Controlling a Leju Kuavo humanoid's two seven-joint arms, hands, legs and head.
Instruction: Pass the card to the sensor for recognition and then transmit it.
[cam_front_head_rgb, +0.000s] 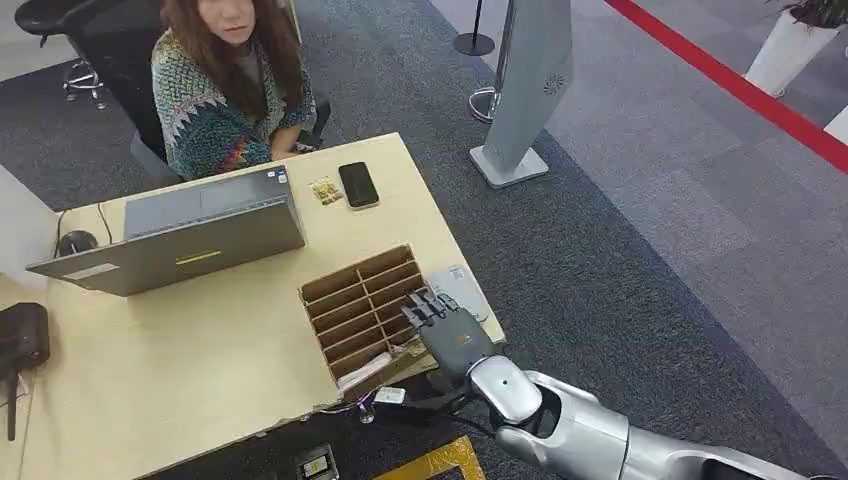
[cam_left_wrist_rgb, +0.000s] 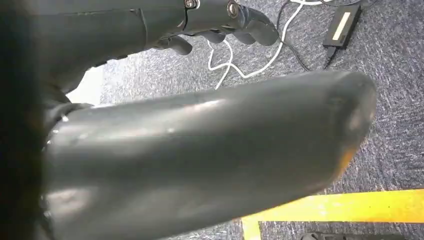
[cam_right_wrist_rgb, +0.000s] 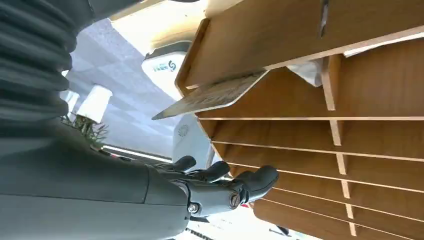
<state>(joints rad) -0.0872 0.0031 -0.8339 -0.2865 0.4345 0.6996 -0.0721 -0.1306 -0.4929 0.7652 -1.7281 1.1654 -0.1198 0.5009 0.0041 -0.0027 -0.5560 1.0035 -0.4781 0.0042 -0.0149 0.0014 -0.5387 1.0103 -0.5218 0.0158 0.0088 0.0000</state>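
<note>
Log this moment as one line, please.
right hand: over wooden rack, empty | card: in rack slot | left hand: hanging, empty

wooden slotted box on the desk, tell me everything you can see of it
The wooden slotted box is a shallow brown tray of thin board, split by long slats and short cross pieces into rows of narrow compartments. It lies flat near the desk's front right edge, set at an angle. Most slots look empty; a card juts from one end slot. The right hand reaches over its right side.
</note>
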